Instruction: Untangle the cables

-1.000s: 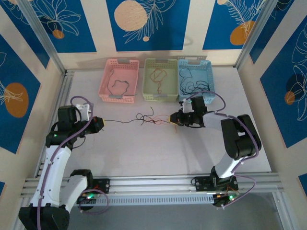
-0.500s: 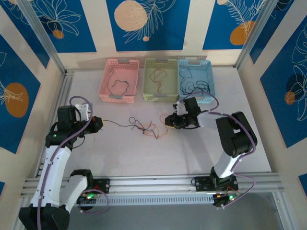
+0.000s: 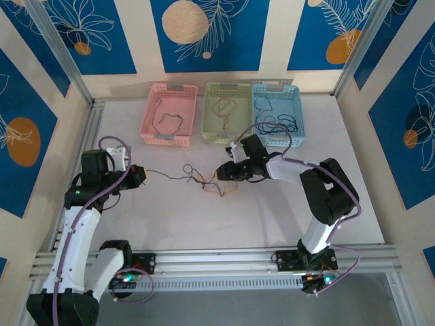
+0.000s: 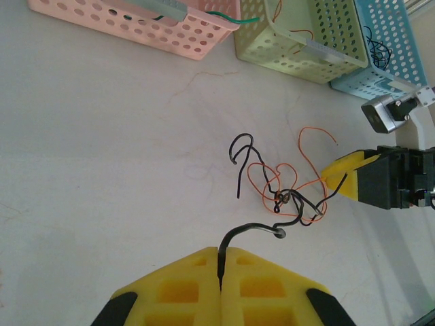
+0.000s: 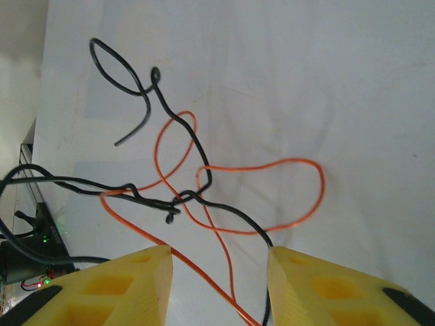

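Two cables, a black wire [image 4: 248, 227] and an orange wire [image 5: 272, 165], meet in a small knot [image 5: 170, 204] just ahead of the right gripper [image 5: 219, 258]. Its yellow jaws stand apart, with both strands running loose between them. The left gripper [image 4: 221, 268] is clamped on the black wire's free end, the knot well out in front of it. The step looks like choosing a hold to pull the knot apart. Next, the right jaws should close on the orange wire alone, near the knot.
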`<control>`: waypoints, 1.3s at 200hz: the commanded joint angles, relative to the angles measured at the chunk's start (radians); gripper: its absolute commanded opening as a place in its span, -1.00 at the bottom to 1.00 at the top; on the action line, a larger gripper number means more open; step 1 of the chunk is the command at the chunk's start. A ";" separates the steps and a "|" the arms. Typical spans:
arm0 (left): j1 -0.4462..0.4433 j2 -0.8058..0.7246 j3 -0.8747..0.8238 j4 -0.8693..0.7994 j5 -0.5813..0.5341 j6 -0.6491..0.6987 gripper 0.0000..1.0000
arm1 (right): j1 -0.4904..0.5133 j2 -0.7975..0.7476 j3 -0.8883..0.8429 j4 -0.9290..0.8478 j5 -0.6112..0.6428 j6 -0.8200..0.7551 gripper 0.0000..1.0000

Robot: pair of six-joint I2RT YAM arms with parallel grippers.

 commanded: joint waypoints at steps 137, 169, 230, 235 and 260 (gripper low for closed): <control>0.005 -0.008 0.004 0.004 0.001 0.006 -1.00 | 0.020 -0.064 -0.071 0.013 0.044 -0.087 -0.06; 0.005 -0.007 0.004 0.004 0.001 0.006 -1.00 | 0.041 -0.013 -0.026 -0.006 0.049 -0.103 -0.06; 0.005 -0.008 0.004 0.002 -0.002 0.006 -1.00 | 0.069 0.056 0.035 -0.029 0.061 -0.109 -0.32; 0.005 -0.008 0.004 0.002 -0.001 0.006 -1.00 | 0.070 0.046 0.029 -0.023 0.065 -0.107 -0.39; 0.005 -0.008 0.004 0.003 0.001 0.006 -1.00 | 0.065 -0.035 0.001 -0.033 0.100 -0.112 -0.82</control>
